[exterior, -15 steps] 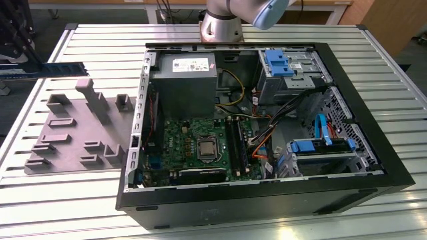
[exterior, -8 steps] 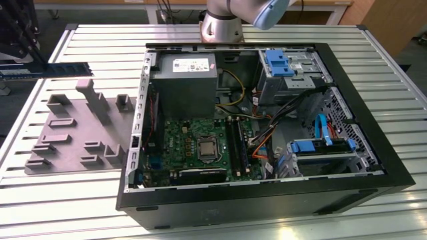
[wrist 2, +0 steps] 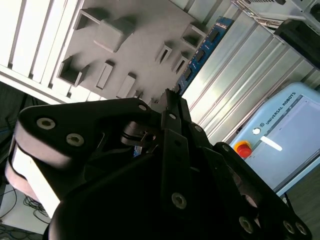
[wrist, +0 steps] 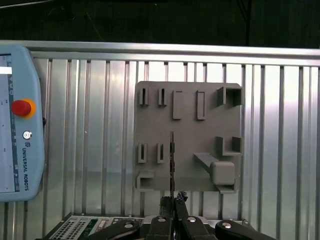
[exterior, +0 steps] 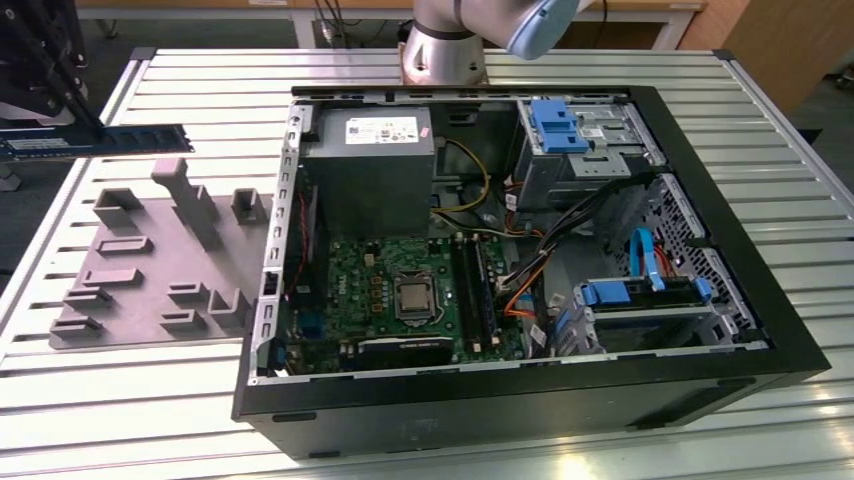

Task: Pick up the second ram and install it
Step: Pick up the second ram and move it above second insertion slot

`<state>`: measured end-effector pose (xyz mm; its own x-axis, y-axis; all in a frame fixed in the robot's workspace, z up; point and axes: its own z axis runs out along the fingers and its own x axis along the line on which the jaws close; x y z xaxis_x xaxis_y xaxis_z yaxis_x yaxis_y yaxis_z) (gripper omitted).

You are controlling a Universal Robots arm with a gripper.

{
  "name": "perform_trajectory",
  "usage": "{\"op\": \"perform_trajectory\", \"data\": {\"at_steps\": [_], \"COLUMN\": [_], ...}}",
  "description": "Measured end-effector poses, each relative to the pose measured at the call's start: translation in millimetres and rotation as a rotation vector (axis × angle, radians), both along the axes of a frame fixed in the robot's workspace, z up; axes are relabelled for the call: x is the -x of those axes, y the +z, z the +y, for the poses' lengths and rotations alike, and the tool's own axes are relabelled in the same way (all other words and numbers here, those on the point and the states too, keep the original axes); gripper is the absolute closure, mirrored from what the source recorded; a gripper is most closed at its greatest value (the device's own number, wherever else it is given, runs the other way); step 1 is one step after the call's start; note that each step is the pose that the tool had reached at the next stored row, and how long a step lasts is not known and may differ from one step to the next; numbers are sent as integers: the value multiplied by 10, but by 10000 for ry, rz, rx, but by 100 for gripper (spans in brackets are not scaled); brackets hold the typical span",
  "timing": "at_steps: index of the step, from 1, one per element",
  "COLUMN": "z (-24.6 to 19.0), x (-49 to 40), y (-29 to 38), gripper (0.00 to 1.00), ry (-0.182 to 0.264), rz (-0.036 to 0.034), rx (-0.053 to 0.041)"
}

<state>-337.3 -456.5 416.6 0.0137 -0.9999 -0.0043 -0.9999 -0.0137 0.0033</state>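
Bright light glares off the slatted table, while the gripper looms dark.

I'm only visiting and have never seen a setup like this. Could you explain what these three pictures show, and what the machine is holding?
This is a single robot arm ending in a gripper, a black claw with two fingers. The exterior view comes from a camera standing off the arm. It shows a slatted metal table carrying an open computer case, with the green motherboard inside facing up. A grey parts holder sits on that view's left. The two wrist views come from cameras riding on the arm, looking along the gripper towards the holder. The gripper is shut on the second ram, a thin blue-green memory stick, held outside the case near the grey holder and not yet in the computer. The pale box with a red button is a hand controller.
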Motion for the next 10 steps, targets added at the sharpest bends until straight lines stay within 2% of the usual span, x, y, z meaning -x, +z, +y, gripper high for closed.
{"op": "perform_trajectory", "data": {"at_steps": [10], "z": [0], "x": [-66], "y": [0], "gripper": [86], "ry": [0], "rz": [0], "rx": [0]}}
